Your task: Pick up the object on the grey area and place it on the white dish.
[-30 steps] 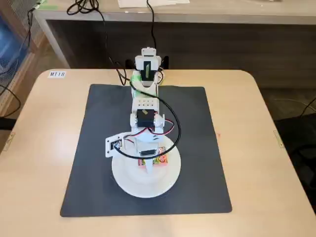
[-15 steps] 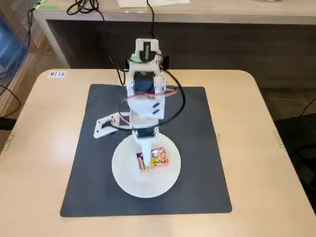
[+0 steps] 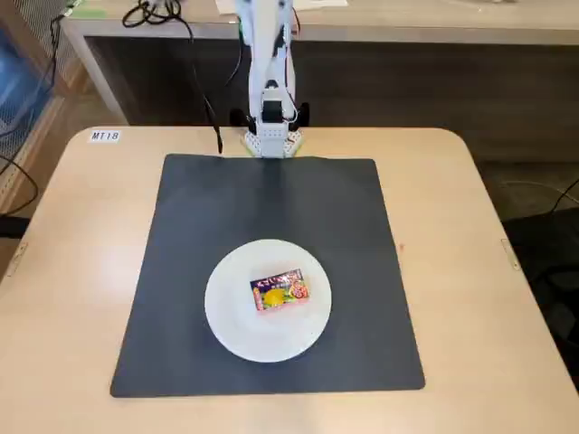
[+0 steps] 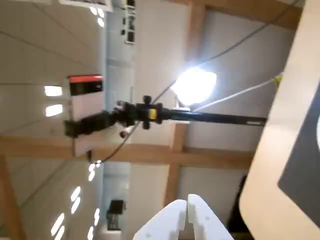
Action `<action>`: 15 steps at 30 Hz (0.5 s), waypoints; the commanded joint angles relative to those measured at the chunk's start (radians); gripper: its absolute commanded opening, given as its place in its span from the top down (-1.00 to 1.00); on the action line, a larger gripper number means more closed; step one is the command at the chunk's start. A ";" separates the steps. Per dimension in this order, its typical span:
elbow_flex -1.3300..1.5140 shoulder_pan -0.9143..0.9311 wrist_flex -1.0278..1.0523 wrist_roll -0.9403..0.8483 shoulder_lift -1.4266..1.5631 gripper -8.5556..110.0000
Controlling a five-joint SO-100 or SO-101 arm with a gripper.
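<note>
In the fixed view the small packet with a yellow, red and pink wrapper lies on the round white plate. The plate stands on the dark grey mat, toward its front middle. The white arm stands upright at the table's far edge, far from the plate; its gripper is out of that picture. In the wrist view the gripper points up at the ceiling; its two white fingertips touch, shut and empty. A corner of the mat shows at the right edge there.
The beige tabletop surrounds the mat. Black cables run from the desk behind to the arm's base. A white label sits at the far left corner. A camera boom and a bright lamp hang overhead.
</note>
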 commanded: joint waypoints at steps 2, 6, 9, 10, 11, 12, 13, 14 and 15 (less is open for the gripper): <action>0.314 0.005 -0.072 0.003 0.328 0.86; 1.081 -0.003 -0.434 0.041 0.845 0.86; 1.407 -0.018 -0.479 0.051 1.031 0.86; 1.493 -0.037 -0.489 0.048 1.066 0.86; 1.580 -0.052 -0.505 0.043 1.101 0.86; 1.671 -0.055 -0.531 0.037 1.141 0.86; 1.763 -0.055 -0.558 0.034 1.180 0.86; 1.847 -0.055 -0.578 0.029 1.204 0.86; 1.928 -0.052 -0.600 0.023 1.220 0.86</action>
